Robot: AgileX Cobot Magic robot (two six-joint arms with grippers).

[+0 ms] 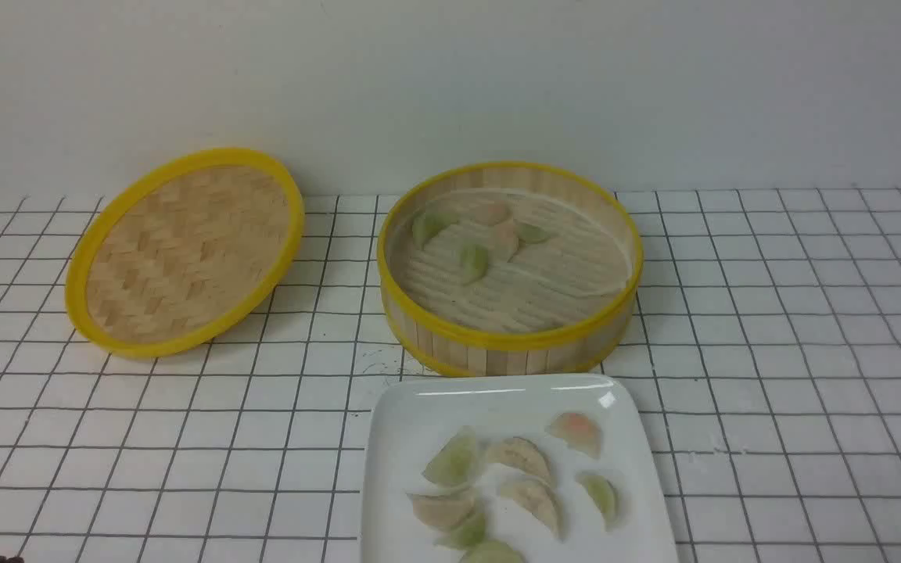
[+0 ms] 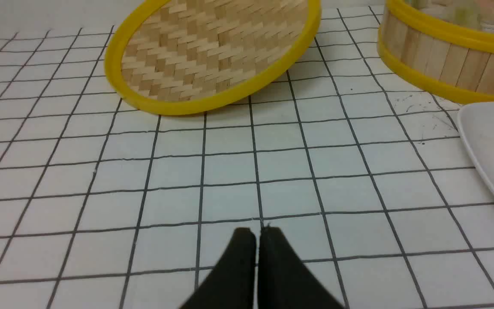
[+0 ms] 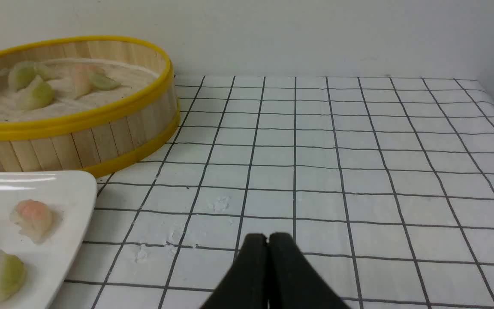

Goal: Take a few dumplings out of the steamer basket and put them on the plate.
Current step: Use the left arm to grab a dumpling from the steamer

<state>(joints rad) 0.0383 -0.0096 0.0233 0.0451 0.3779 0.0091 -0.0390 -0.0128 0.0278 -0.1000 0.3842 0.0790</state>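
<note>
The steamer basket (image 1: 509, 344) stands at the centre rear of the gridded surface (image 1: 771, 391), upright, with its lid off. About five dumplings (image 1: 474, 262) lie on its slatted floor, clustered toward the far left of the interior; they are green, beige and pink-tinted.

The plate (image 1: 419, 414) sits directly in front of the basket, its far edge just beside the basket wall. Its near edge is cut off by the front view. Several more dumplings (image 1: 525, 457) rest on the plate, grouped from its centre toward its near side, some touching each other.

A shallow woven lid (image 1: 184, 250) with a yellow rim lies to the left of the basket, apart from it, tilted with its inner face showing.

The left jaws are pressed together and hold nothing; they are low over bare surface on the near left, in front of the lid and left of the plate. The right jaws are likewise pressed together and empty, over bare surface to the right of the plate.
</note>
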